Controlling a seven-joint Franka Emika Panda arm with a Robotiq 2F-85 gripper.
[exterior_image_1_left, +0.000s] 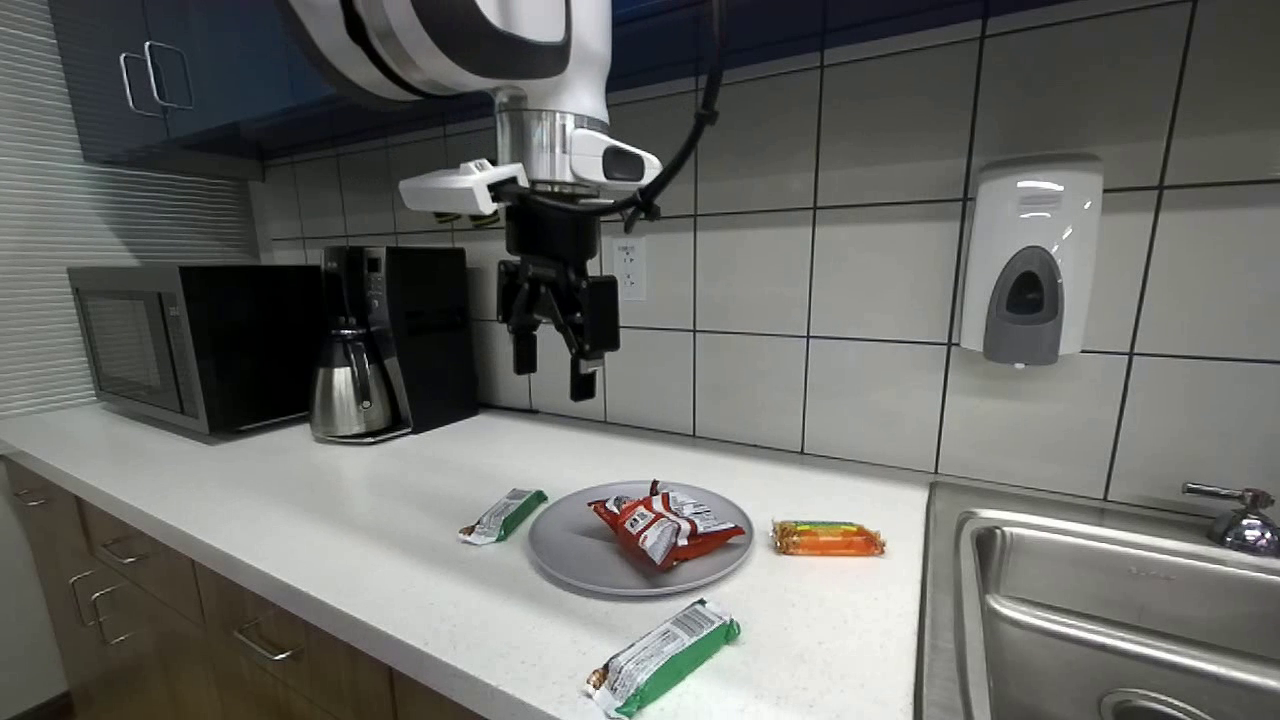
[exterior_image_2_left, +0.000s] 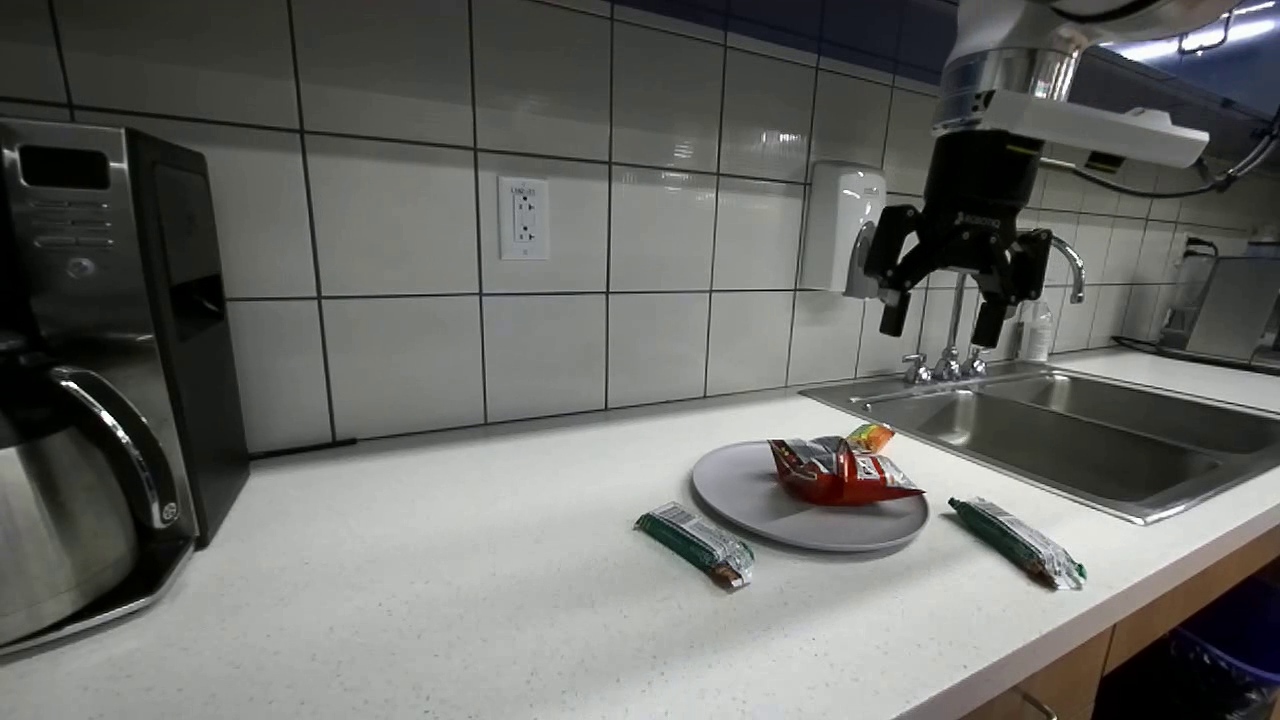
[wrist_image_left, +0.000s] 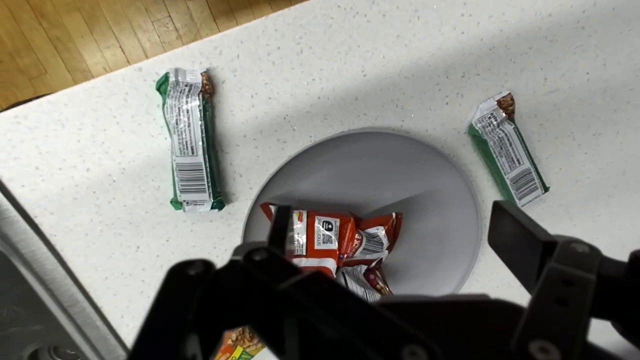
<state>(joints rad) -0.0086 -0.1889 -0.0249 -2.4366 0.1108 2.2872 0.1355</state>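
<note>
While a red snack bag rests on a gray plate below the jaws, we find the black gripper hovering above, jaws spread wide. Around the plate, also beneath jaw level, we see a green-wrapped bar, a second green-wrapped bar and an orange-wrapped bar on the white counter; farther from the jaws, a steel sink.

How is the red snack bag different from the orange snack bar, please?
The red snack bag is puffy and broad, while the orange snack bar is slim. The bag lies on the gray plate; the bar lies directly on the white countertop, beside the plate. The bag is mostly red with white areas; the bar is mostly orange with yellow and green. Both are packaged snacks.
</note>
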